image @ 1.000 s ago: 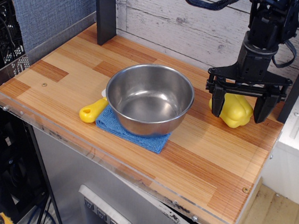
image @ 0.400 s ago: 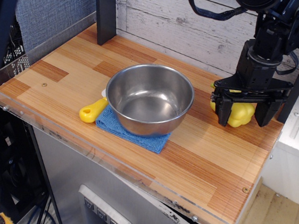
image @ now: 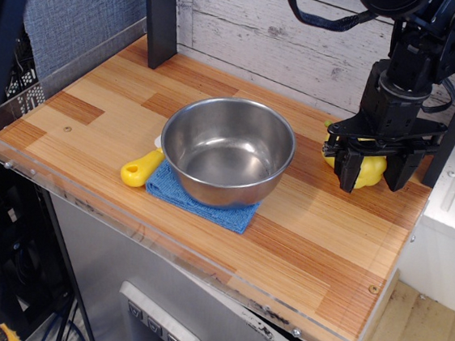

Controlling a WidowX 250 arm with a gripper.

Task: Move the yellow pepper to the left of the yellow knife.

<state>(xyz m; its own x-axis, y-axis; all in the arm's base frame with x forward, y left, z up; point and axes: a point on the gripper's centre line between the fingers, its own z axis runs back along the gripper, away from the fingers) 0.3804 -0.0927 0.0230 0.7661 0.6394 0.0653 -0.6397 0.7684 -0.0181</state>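
The yellow pepper sits on the wooden table at the back right. My gripper is down over it, with one black finger in front of its left part and the other on its right. The jaws stand apart with the pepper filling the gap between them; I cannot see whether they press on it. The pepper rests on the table. The yellow knife lies at the front left, its handle sticking out beside the steel bowl, its whitish blade mostly hidden by the bowl.
A steel bowl stands mid-table on a blue cloth. A dark post rises at the back left. A clear plastic rim runs along the front and left table edges. A plank wall stands behind.
The gripper has turned and come down around the pepper, and its fingers have narrowed toward it. The pepper has shifted slightly; the knife and bowl have not moved.
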